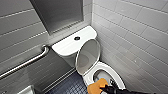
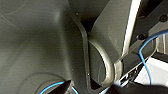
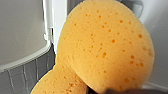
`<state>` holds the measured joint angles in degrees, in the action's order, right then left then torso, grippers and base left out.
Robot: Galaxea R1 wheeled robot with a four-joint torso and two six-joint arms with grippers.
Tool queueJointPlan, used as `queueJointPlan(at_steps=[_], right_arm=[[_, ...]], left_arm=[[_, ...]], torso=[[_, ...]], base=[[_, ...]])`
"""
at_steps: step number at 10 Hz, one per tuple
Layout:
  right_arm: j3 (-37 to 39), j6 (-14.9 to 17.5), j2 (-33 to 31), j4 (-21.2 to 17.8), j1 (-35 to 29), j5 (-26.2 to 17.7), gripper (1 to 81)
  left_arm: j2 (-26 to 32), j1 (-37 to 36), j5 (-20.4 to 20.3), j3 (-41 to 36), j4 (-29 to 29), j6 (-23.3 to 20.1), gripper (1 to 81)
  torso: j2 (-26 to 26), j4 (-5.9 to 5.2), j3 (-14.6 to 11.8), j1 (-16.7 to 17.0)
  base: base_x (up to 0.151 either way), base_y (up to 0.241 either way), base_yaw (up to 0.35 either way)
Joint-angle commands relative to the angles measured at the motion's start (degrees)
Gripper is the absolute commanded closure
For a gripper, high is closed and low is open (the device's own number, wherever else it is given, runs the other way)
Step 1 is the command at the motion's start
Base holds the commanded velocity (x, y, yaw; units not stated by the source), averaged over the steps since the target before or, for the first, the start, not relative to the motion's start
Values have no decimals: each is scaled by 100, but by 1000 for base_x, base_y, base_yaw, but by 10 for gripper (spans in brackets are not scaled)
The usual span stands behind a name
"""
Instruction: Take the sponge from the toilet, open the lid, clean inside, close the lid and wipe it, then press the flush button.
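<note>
One orange sponge [image 1: 97, 86] is pinched in the right end effector [image 1: 107, 88], whose black jaws are closed on the sponge's edge. The arm enters from the lower right corner of the head view. In the right wrist view the sponge looms close, porous and bulging into two rounded lobes. It is held low over the front of the open bowl of the white toilet [image 1: 117, 78], partly covering the bowl's opening. The lid [image 1: 88, 56] is raised, standing upright in front of the tank. Behind it, the dark round flush button [image 1: 77, 38] sits in the middle of the flat white tank cover [image 1: 63, 47]. Above the tank is a grey recessed niche [image 1: 58, 12]. A metal grab bar [image 1: 27, 62] slants along the left wall. A pale tiled wall [image 1: 140, 32] is on the right. The dark tiled floor [image 1: 71, 86] lies beside the bowl.
</note>
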<state>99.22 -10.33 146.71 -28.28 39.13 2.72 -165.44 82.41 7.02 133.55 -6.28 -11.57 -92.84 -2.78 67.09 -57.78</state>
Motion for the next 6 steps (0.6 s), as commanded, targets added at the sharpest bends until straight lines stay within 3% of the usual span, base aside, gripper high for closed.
queueJointPlan(at_steps=[1, 6], right_arm=[[-1070, 31, -770, 42, -15, 70, 811], [-2056, 65, -1923, 42, 988, 808, 811]], left_arm=[[10, 149, 502, -83, -5, -12, 10], [10, 105, 361, -118, -14, -82, 10]], torso=[[0, 0, 0, 0], [0, 0, 0, 0]], base=[[0, 0, 0], [0, 0, 0]])
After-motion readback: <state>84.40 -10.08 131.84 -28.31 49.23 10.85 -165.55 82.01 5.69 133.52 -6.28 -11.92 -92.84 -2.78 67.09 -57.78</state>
